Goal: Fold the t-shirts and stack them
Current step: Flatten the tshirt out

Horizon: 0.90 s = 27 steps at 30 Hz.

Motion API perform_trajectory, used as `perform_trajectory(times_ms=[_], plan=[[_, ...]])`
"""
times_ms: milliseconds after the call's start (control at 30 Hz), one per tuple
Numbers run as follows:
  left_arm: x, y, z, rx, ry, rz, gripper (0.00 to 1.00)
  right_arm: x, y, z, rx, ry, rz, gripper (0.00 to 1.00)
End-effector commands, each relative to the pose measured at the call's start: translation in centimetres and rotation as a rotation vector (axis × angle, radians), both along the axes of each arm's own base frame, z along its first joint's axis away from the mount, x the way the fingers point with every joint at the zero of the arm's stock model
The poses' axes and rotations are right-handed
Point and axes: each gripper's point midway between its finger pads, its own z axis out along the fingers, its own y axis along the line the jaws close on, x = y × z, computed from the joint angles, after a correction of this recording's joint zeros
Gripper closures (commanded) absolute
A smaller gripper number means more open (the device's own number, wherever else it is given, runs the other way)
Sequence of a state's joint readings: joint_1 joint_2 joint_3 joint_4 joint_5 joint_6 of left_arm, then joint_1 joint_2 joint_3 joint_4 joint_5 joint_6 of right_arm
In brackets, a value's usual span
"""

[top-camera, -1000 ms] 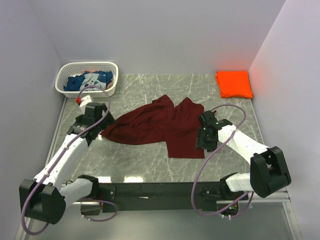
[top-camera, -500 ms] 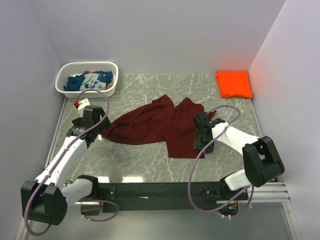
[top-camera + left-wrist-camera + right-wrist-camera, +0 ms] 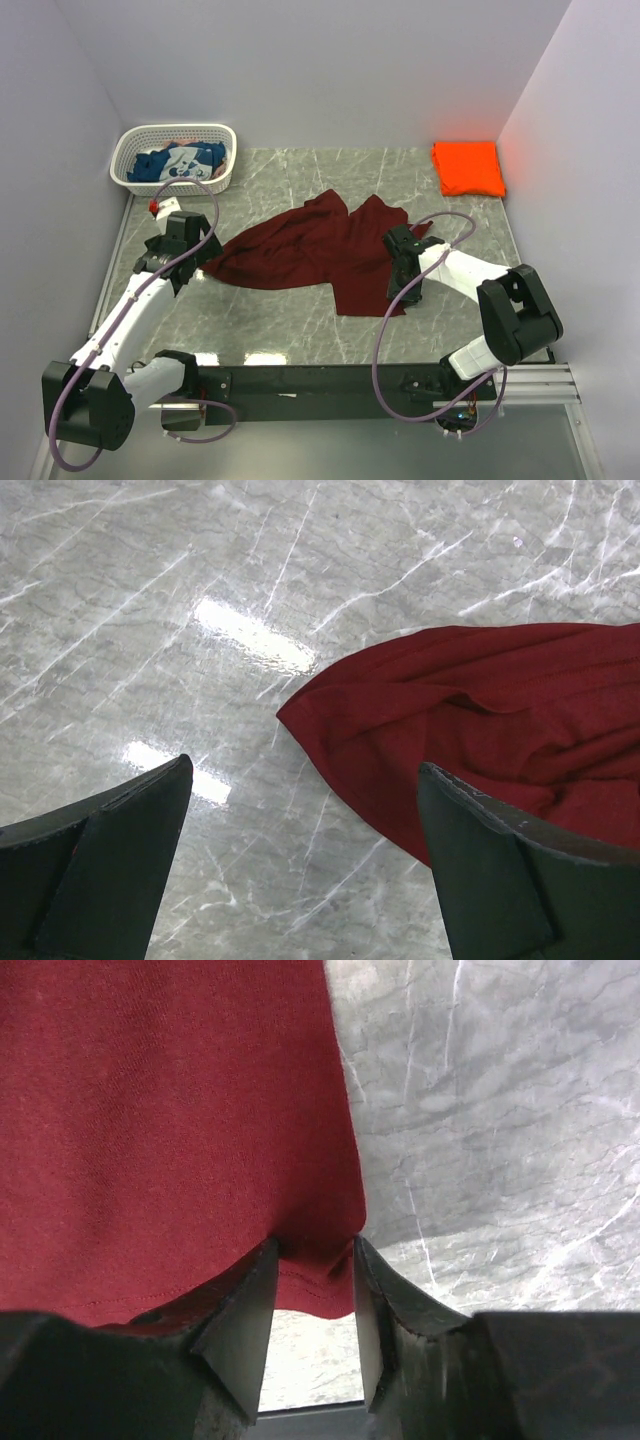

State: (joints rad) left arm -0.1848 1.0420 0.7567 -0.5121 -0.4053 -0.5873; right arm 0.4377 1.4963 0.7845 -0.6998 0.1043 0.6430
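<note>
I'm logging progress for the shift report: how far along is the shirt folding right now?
Done: the orange t-shirt lies folded at the far right corner. In hand: the maroon t-shirt lies crumpled in the middle; the right gripper straddles its near hem corner, and the left gripper hangs open by its left tip. Left: fold and stack it, then the blue t-shirt in the basket.

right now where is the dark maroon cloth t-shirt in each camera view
Top external: the dark maroon cloth t-shirt lies crumpled in the middle of the picture.
Left wrist: it fills the right side, a rounded edge reaching toward the centre.
Right wrist: it covers the upper left, its hemmed corner between the right claw and its two fingers.
Shared landmark: the grey veined marble tabletop, seen in all three views.
</note>
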Motion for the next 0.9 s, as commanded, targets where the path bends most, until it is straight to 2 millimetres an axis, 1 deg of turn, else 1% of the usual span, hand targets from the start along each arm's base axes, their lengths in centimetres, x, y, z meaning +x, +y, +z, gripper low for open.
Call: perform_trajectory(times_ms=[0, 67, 100, 167, 200, 267, 300, 400, 500, 600, 667, 700, 867], plan=[[0.6, -0.1, 0.6, -0.006, -0.034, -0.012, 0.0, -1.3, -1.0, -2.1, -0.064, 0.053, -0.01, 0.63], [0.6, -0.2, 0.7, -0.008, -0.036, -0.013, 0.01, -1.3, -1.2, -2.1, -0.075, 0.064, -0.007, 0.68], [0.6, -0.2, 0.5, -0.007, -0.033, -0.013, 0.0, -1.3, -1.2, -2.2, -0.075, 0.064, -0.003, 0.74], [0.6, -0.3, 0.5, -0.012, -0.034, -0.015, 0.0, -1.4, -1.3, -2.1, -0.076, 0.066, -0.001, 0.81], [0.6, -0.3, 0.3, -0.014, -0.028, -0.016, 0.01, -1.4, -1.2, -2.1, -0.075, 0.062, 0.002, 0.89], [0.5, -0.6, 0.1, -0.025, -0.022, -0.023, 0.02, -1.3, -1.4, -1.7, -0.079, 0.05, 0.002, 0.94], [0.4, -0.8, -0.3, -0.036, -0.008, -0.028, 0.03, -1.2, -1.5, -1.5, -0.083, 0.046, 0.006, 1.0], [0.0, -1.2, -1.4, -0.059, 0.031, -0.029, 0.04, -0.8, -1.6, -0.8, -0.092, 0.022, 0.019, 1.0], [-0.2, -1.2, -2.3, -0.063, 0.077, -0.013, 0.05, -0.3, -1.8, 0.1, -0.1, -0.003, 0.036, 1.0], [-1.0, -1.3, -3.6, -0.081, 0.13, 0.001, 0.06, 0.6, -2.1, 1.4, -0.118, -0.048, 0.055, 1.0], [-1.3, -1.5, -4.1, -0.099, 0.142, 0.015, 0.07, 0.8, -2.2, 1.8, -0.124, -0.06, 0.071, 1.0], [-1.6, -1.5, -4.8, -0.104, 0.161, 0.021, 0.07, 1.0, -2.1, 2.0, -0.123, -0.067, 0.075, 1.0], [-1.4, -1.7, -5.6, -0.18, 0.162, 0.1, 0.1, 1.3, -2.0, 2.5, -0.104, -0.092, 0.101, 1.0]])
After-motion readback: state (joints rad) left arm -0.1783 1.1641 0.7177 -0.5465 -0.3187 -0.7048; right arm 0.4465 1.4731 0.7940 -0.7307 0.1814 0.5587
